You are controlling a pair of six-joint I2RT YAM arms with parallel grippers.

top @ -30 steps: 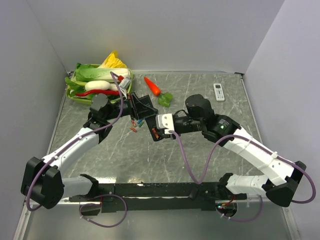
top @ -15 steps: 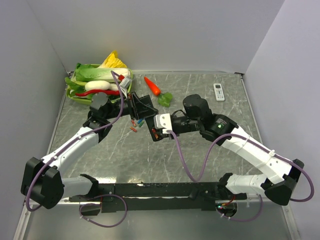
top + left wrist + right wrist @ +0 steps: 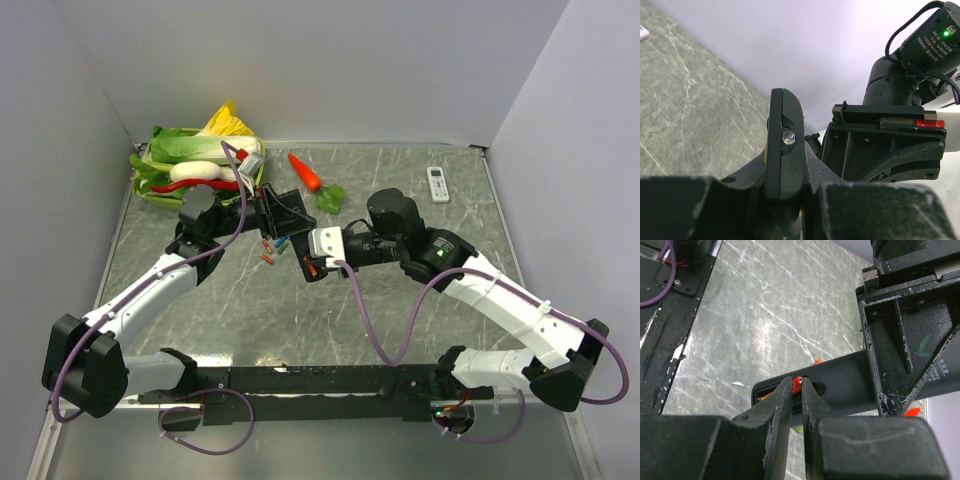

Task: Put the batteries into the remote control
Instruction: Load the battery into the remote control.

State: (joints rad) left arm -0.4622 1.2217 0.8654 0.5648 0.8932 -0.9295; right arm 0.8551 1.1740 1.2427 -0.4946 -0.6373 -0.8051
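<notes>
Centre of grey marbled table: both arms nose to nose, raised off the surface.

Left gripper clamped hard on the slim black remote control. Remote off the table, edge-on in the left wrist view, 1 finger on each broad face. Same remote in the right wrist view: a dark bar running sideways out of the left gripper's black triangular frame, open battery bay at the free end.

Right gripper at that free end, jaws down to a thin slit, fingertips at the red end of 1 battery lying in the bay. Battery seating impossible to judge, own fingers in the way. Sliver of orange-yellow inside the bay, too hidden to name.

Loose batteries on the table below the remote: small scatter of red, orange and blue sticks, apart from both grippers.

Around:
- Orange carrot beyond the left gripper, green leafy piece just beside it.
- Tray in far left corner, heaped with leafy greens, red chilli, white radish, corn.
- Short white remote far right, well apart from the rest.
- Purple cable looping from right wrist down to the base rail.

Overhead view: gripper bodies covering part of the remote, bay end showing between them; contact visible in wrist views only.
</notes>
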